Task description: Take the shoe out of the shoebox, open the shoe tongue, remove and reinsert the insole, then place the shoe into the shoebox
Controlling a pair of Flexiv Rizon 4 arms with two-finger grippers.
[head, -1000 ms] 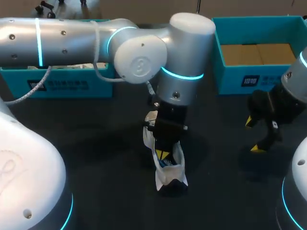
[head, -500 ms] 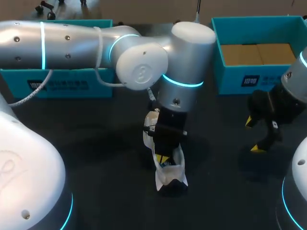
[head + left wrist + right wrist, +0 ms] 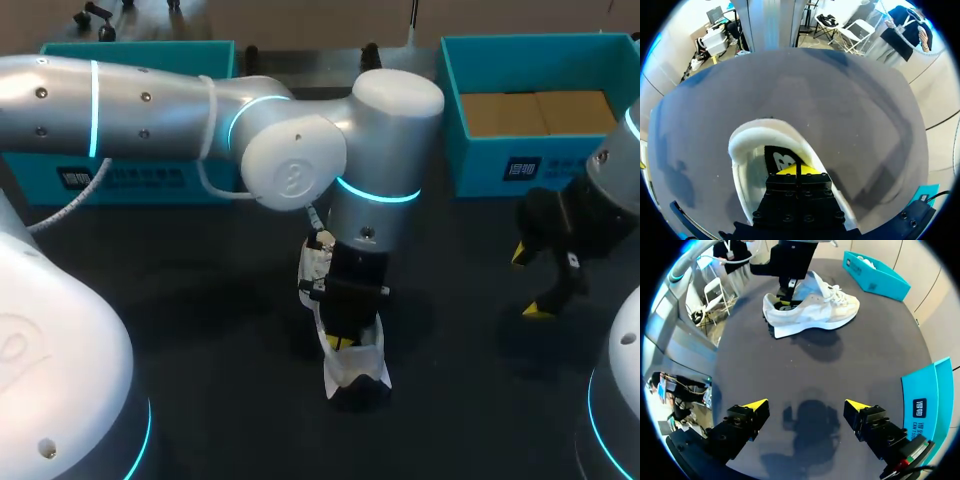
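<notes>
We counted two teal boxes, one shoe, two arms and two pincers on one dark tabletop.

The first teal box stood at the far left of the tabletop, partly hidden behind the left arm. That arm came in from the left and bent down at the middle of the tabletop.

The single white shoe stood on its sole near the middle, outside both boxes. The left pincer reached down into the shoe's opening at the heel end. In the left wrist view its two fingers were drawn together with no gap between the yellow tips, over the dark insole. We could not tell whether they held anything.

The second teal box stood at the far right, with a brown flat lining inside.

The right pincer hung above bare tabletop, well apart from the shoe. Its two yellow-tipped fingers were spread wide, with nothing between them.
</notes>
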